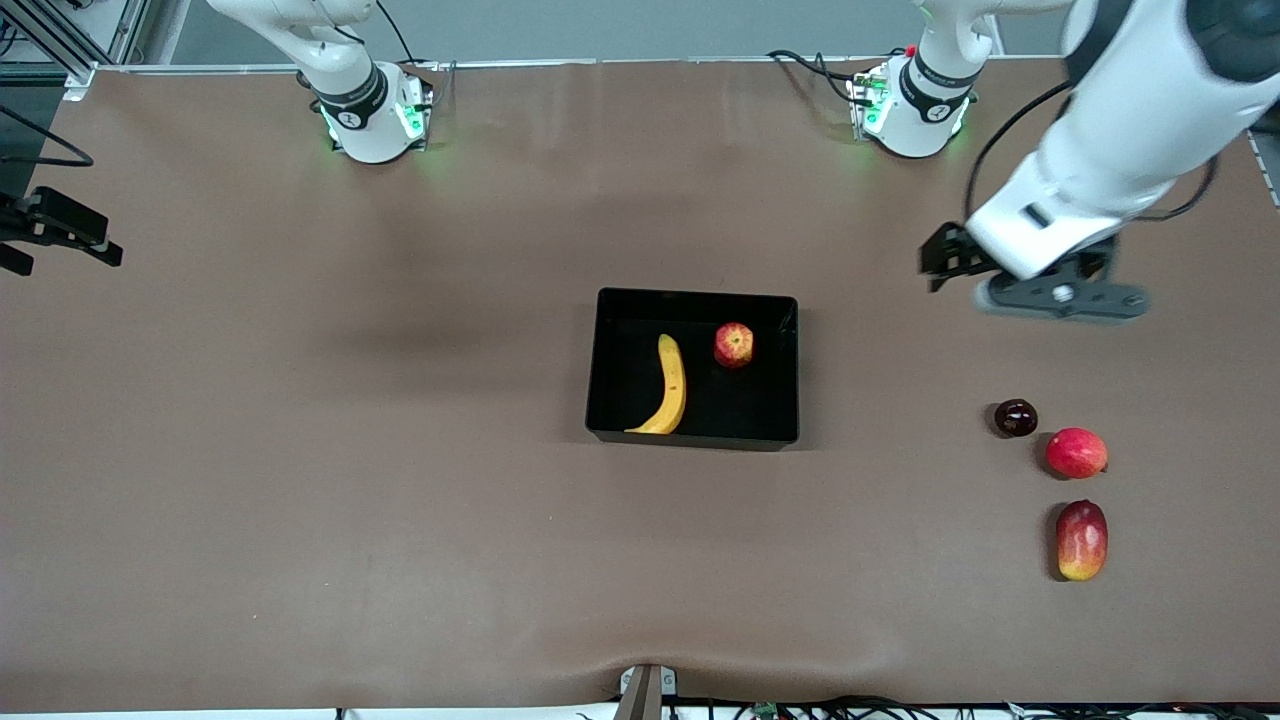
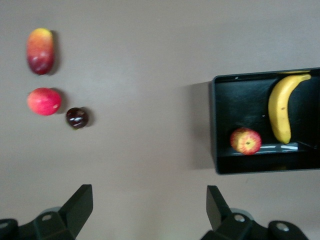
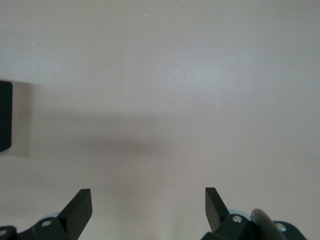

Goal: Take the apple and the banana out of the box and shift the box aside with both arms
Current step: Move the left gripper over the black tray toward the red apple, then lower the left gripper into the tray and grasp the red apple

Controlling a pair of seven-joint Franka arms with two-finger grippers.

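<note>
The box (image 1: 610,370), a glossy black plastic bin with low walls, sits near the middle of the brown table (image 1: 300,450) with both fruits inside. The banana (image 1: 668,386) lies along the floor toward the right arm's end of the box; the apple (image 1: 733,345) rests toward the left arm's end, farther from the front camera, apart from the banana.

Judging by looks, the apple is firm, smooth and apt to roll, so a grip across its widest part seems best. The banana is softer and bruises easily; its thick middle is the sensible place to pinch. The box looks light and stiff but slick, so each arm would likely take a short wall's rim.

The left gripper (image 1: 945,262) hangs over bare table toward the left arm's end, fingers (image 2: 80,202) spread wide and holding nothing. The right gripper (image 3: 148,202), at the edge of the front view, is over bare table with only a corner of the box in sight, its jaws equally spread and empty.

Near the left arm's end lie a dark plum-like fruit (image 1: 1015,417), a red-pink round fruit (image 1: 1076,452) and a mango (image 1: 1082,540). No readable label or writing shows on anything.
</note>
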